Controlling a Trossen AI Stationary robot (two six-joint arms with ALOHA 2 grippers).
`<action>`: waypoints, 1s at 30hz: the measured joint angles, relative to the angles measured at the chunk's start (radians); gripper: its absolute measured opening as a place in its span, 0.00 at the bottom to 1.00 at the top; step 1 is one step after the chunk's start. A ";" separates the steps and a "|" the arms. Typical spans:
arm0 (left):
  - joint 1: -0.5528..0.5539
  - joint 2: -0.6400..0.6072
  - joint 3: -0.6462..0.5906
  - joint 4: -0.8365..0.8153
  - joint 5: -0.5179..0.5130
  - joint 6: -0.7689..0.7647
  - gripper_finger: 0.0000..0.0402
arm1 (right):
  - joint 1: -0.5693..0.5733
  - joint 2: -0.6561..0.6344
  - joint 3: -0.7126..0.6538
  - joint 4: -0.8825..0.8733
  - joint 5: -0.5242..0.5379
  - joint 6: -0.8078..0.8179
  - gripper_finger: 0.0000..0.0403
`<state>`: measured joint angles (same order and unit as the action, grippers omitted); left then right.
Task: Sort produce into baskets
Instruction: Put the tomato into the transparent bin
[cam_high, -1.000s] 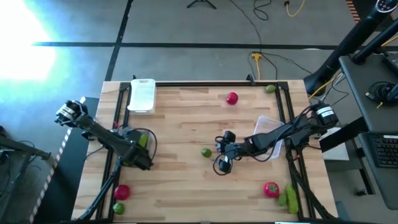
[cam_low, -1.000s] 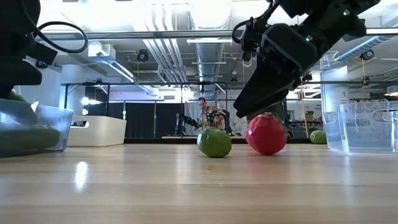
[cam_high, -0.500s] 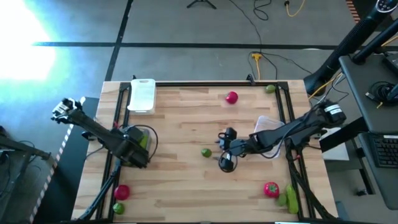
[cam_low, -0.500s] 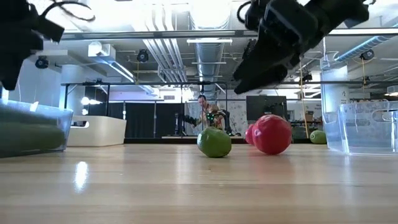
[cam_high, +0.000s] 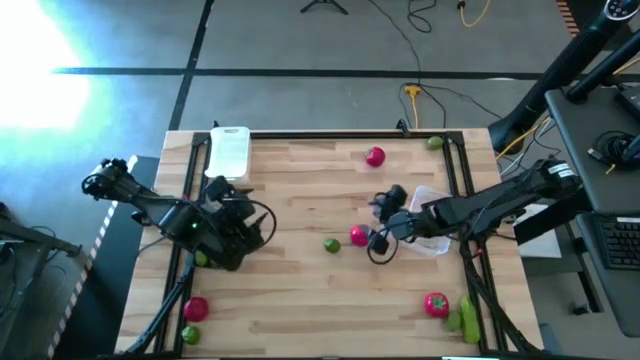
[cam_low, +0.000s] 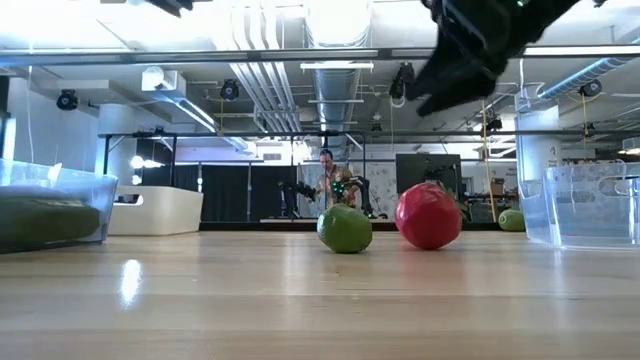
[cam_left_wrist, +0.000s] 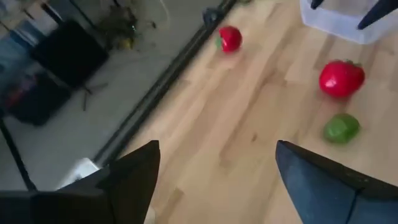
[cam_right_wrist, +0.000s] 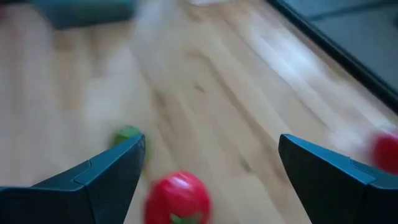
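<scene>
Right gripper (cam_high: 383, 218) hangs wide open and empty mid-desk; the round red tomato (cam_high: 358, 236) lies just beside it toward the left edge, small green lime (cam_high: 331, 245) beyond. Left gripper (cam_high: 243, 225) open, farther.

We are seeing hard white glare washing out the floor well off beyond the left gripper (cam_high: 243, 212) in the high view. In the low view, ceiling lights are glinting on the table (cam_low: 300, 300). The right wrist view is smearing with motion blur: the tomato (cam_right_wrist: 177, 196) just ahead of the right gripper (cam_right_wrist: 211, 177) is looking soft.
</scene>
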<state>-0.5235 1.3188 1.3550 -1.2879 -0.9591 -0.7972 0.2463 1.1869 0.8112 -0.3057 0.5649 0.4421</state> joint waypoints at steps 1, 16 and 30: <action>0.000 0.007 0.003 0.015 -0.003 0.028 0.74 | -0.004 -0.013 0.000 -0.042 0.009 0.034 0.90; 0.035 0.051 -0.376 0.839 0.260 0.259 0.64 | -0.017 0.109 0.027 -0.107 -0.233 0.029 0.90; 0.149 0.353 -0.568 1.569 0.376 0.318 0.78 | -0.005 0.191 0.048 -0.087 -0.329 -0.105 0.90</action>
<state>-0.3747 1.6718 0.7873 0.2816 -0.5835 -0.4790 0.2408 1.3782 0.8597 -0.3925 0.2361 0.3371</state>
